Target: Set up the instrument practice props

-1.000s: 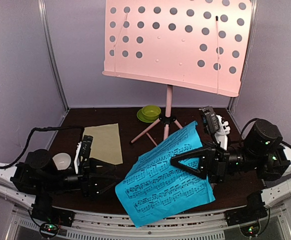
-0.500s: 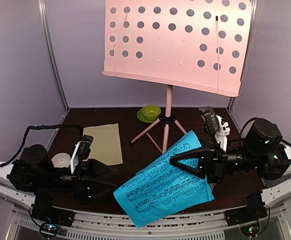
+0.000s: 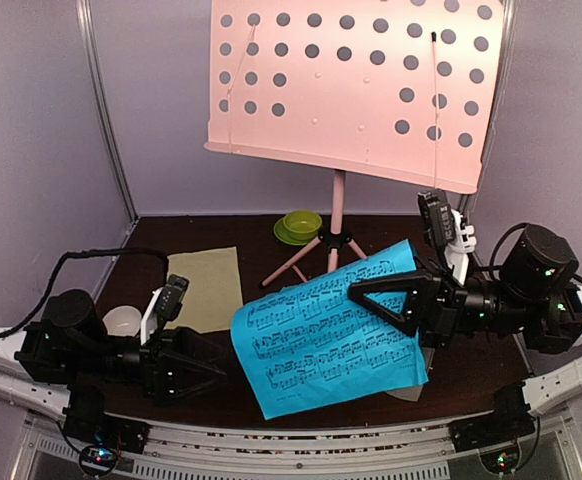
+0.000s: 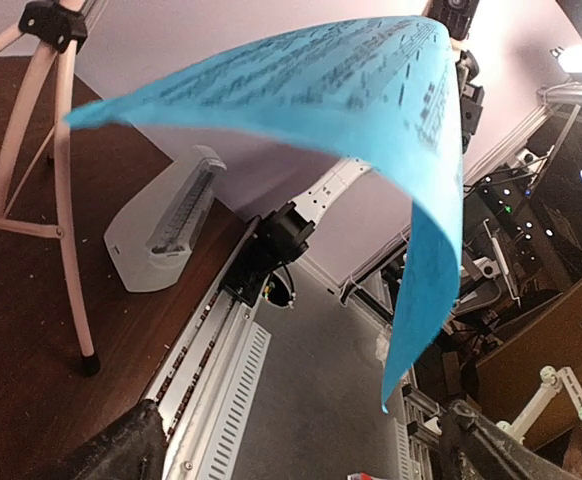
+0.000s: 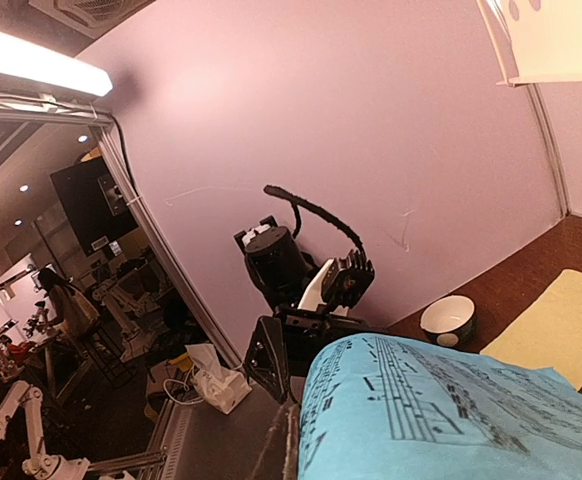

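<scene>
Gaping wide and empty, the left gripper point(image 3: 203, 362) is held well up near the bowl point(image 3: 123, 320). Behind it the yellow sheet point(image 3: 208, 287) lies flat on the table. The blue sheet point(image 3: 321, 335) hangs off the table before the stand point(image 3: 356, 90), its right edge pinched between the right gripper's point(image 3: 363, 296) closed jaws. The metronome point(image 4: 161, 235) stands on the table beneath the sheet.

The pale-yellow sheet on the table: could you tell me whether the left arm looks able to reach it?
Probably yes. The pale-yellow sheet lies bare just beyond the left gripper, whose jaws stand open and empty; the blue sheet hangs off to the right in the right gripper.
</scene>
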Controlling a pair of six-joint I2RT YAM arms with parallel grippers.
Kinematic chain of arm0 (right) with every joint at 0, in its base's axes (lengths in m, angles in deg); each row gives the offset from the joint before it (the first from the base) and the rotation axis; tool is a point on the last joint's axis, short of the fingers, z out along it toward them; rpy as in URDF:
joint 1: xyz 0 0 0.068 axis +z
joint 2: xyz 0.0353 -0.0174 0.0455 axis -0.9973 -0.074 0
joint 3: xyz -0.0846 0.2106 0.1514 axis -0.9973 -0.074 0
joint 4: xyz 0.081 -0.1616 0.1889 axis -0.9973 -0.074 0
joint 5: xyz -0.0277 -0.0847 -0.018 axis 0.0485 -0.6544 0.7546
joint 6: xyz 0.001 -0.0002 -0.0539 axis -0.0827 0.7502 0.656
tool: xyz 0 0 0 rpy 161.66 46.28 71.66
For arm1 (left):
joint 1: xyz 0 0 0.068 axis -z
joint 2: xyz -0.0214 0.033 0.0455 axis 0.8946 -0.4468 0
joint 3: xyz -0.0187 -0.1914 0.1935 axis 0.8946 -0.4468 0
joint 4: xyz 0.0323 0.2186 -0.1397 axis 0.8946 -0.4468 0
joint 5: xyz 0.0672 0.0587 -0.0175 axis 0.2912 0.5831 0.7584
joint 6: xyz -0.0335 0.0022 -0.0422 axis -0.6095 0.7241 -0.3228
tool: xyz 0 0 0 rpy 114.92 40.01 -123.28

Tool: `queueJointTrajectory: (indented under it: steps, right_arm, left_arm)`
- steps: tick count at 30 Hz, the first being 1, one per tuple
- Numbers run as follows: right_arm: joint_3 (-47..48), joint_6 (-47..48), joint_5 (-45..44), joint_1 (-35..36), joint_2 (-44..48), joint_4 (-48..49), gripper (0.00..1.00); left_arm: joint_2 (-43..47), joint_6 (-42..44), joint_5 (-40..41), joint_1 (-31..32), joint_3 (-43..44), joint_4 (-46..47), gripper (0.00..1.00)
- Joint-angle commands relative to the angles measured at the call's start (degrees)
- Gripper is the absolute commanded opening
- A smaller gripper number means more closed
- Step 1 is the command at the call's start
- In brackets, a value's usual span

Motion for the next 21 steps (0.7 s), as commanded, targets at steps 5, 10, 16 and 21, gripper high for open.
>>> queueJointTrajectory:
  steps: [5,10,16,21]
  right_arm:
    - [2.2,2.7,-3.8,0.2,-3.1,4.7,0.05]
    - [2.9,1.6,-1.7,0.2,-5.8,7.8,0.06]
    - [2.7,-1.7,1.5,0.2,-5.8,10.7,0.06]
    - [1.3,-3.9,1.9,0.7,-4.5,12.2,0.07]
  left_arm:
    - [1.7,-5.6,0.8,-2.4,1.0,6.2,0.98]
    - [-6.2,-5.1,-4.9,-5.9,7.3,7.5,0.98]
    - [-10.2,-2.4,-5.9,-7.6,14.5,7.5,0.96]
    - [-7.3,-1.2,0.9,-8.8,15.5,9.0,0.88]
